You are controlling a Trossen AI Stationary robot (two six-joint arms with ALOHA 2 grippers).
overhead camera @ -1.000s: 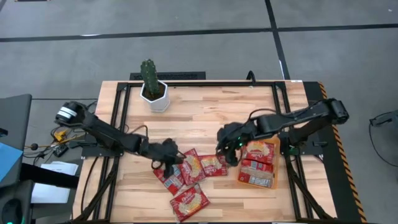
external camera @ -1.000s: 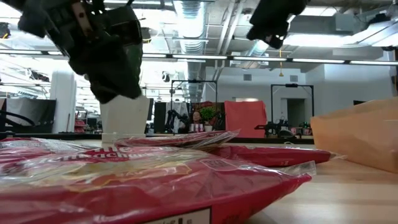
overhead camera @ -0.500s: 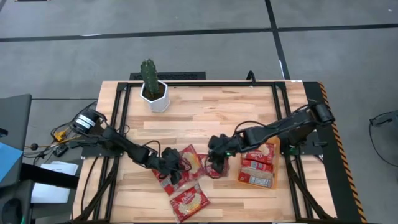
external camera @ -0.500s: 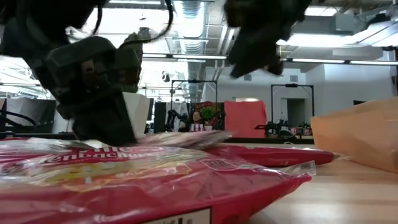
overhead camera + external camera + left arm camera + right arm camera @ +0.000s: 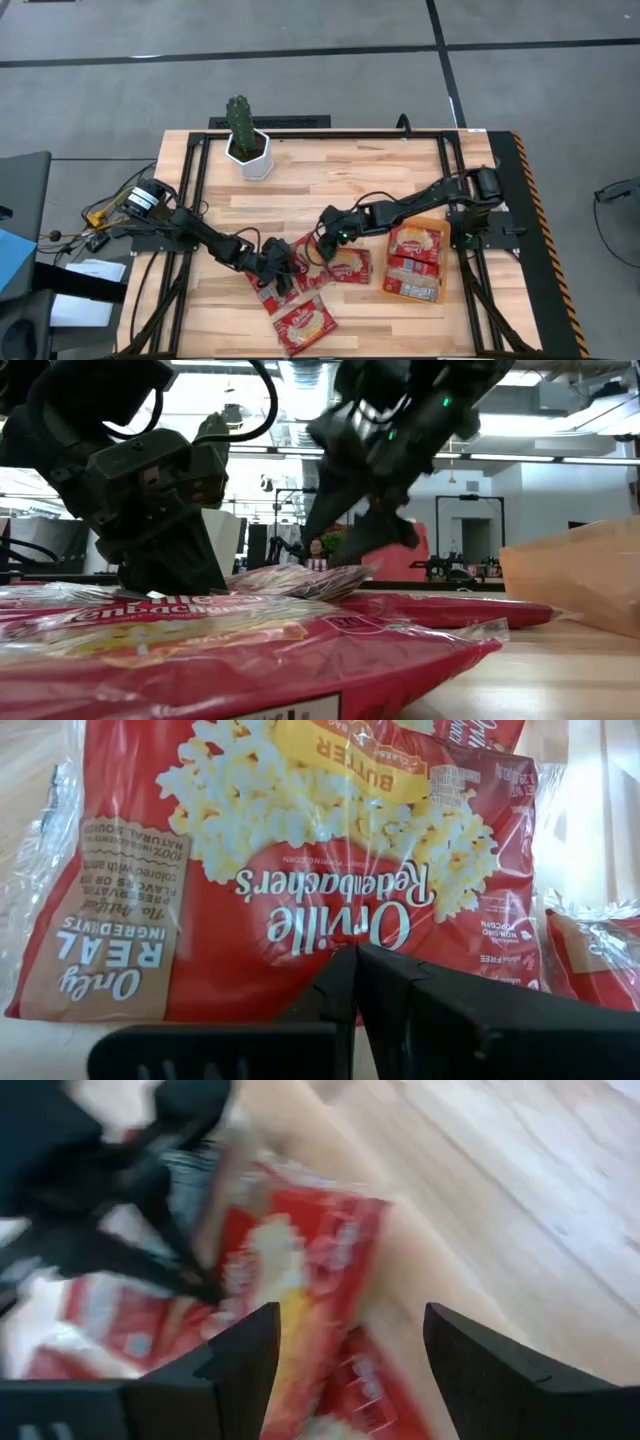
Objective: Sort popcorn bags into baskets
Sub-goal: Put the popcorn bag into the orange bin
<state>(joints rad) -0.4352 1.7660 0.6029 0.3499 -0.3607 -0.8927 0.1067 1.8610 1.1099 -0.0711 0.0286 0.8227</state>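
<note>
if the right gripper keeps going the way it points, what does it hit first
Most likely a red popcorn bag in the loose pile. The right gripper has its fingers spread wide, with that bag straight ahead between them. The left gripper sits just beyond on the same pile; depth is hard to judge.

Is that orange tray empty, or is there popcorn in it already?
Not empty: the orange tray holds red popcorn bags, lying flat, seen from above.

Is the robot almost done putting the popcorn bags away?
Not yet. Two bags already lie in the orange tray. The right gripper is open over the loose popcorn bags, the left gripper is shut and pressed on one, and several wait on the table.
</note>
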